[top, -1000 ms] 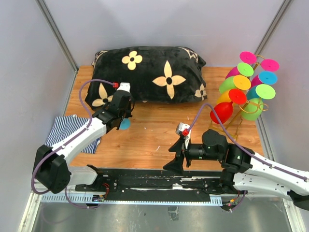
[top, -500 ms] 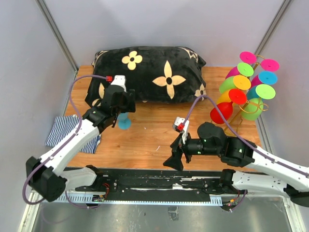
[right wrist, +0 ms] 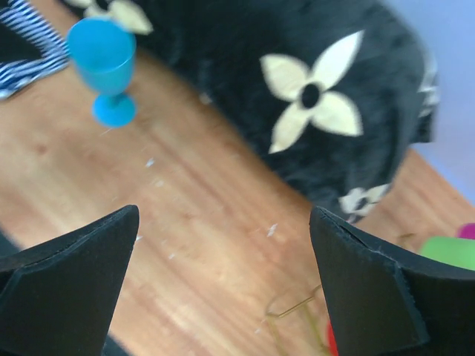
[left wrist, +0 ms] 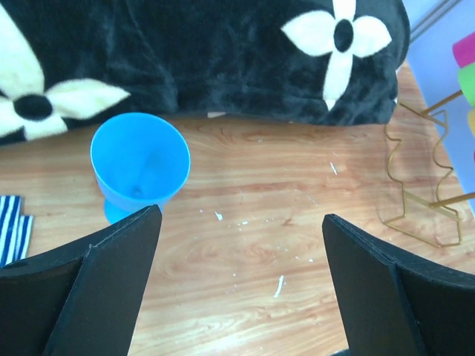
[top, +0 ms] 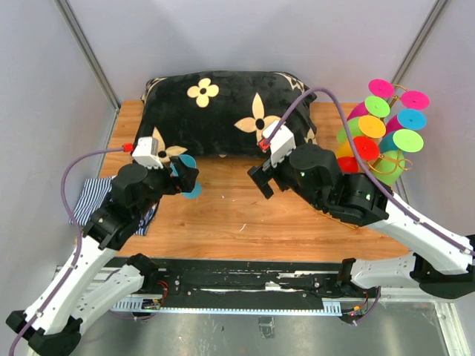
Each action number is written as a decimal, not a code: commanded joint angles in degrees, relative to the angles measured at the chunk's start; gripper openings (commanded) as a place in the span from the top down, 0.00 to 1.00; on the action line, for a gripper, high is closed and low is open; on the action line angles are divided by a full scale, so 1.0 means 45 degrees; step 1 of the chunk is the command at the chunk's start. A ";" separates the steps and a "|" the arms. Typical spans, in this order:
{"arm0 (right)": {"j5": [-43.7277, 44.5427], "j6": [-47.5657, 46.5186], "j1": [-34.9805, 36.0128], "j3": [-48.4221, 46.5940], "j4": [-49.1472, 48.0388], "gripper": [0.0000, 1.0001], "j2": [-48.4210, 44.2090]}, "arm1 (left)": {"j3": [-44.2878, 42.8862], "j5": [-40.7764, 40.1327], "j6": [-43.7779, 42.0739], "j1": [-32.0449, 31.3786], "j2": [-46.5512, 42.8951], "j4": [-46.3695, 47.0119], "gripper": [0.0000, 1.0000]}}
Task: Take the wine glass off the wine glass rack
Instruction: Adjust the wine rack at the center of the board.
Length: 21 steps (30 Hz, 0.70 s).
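A blue wine glass [top: 191, 190] [left wrist: 139, 159] [right wrist: 105, 53] stands upright on the wooden table in front of the pillow, free of both grippers. My left gripper [top: 180, 178] [left wrist: 241, 216] hovers just near-left of it, open and empty. The gold wire wine glass rack [top: 380, 169] [left wrist: 418, 185] stands at the far right, with several coloured wine glasses [top: 371, 126] hanging on it. My right gripper [top: 260, 180] [right wrist: 223, 211] is open and empty above the table's middle, left of the rack. A bit of the rack's wire [right wrist: 293, 304] shows low in the right wrist view.
A black pillow with cream flowers [top: 230, 111] [left wrist: 223, 52] [right wrist: 297, 89] lies along the back of the table. A blue-and-white striped cloth [top: 93, 196] [left wrist: 11, 226] hangs over the left edge. Grey walls close in on the left, back and right.
My left gripper opened, let go of the blue wine glass and drew back toward the near left. My right arm rose and swung from the near edge toward the pillow.
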<state>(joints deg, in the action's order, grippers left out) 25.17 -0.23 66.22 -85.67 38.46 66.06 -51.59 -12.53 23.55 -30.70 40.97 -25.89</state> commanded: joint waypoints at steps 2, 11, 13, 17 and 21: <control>0.3460 -0.2226 -0.0375 -0.1210 -0.0673 0.02 0.0745 | 0.1010 0.0598 0.0584 0.0078 -0.1690 -0.0636 0.01; 0.4636 -0.3498 -0.2437 -0.0602 -0.3628 0.02 -0.0225 | 0.2948 0.1011 0.0862 0.0083 -0.3549 0.0234 0.00; 0.3979 -0.3323 -0.3380 -0.1070 -0.3083 0.02 -0.0399 | 0.3247 0.0745 0.0783 0.0084 -0.3969 0.0181 0.00; 0.3044 -0.2161 -0.5971 -0.2805 -0.0234 0.02 0.0304 | 0.3782 0.0847 0.0334 0.0073 -0.5081 0.0329 0.00; 0.1272 0.0034 -0.8764 -0.3650 0.1960 0.02 0.0504 | 0.4141 0.1626 -0.0212 0.0083 -0.5792 0.0593 0.00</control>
<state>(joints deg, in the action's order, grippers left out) 39.13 -10.22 36.67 -98.85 35.42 67.53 -34.02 -8.56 25.69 -30.70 17.50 -26.35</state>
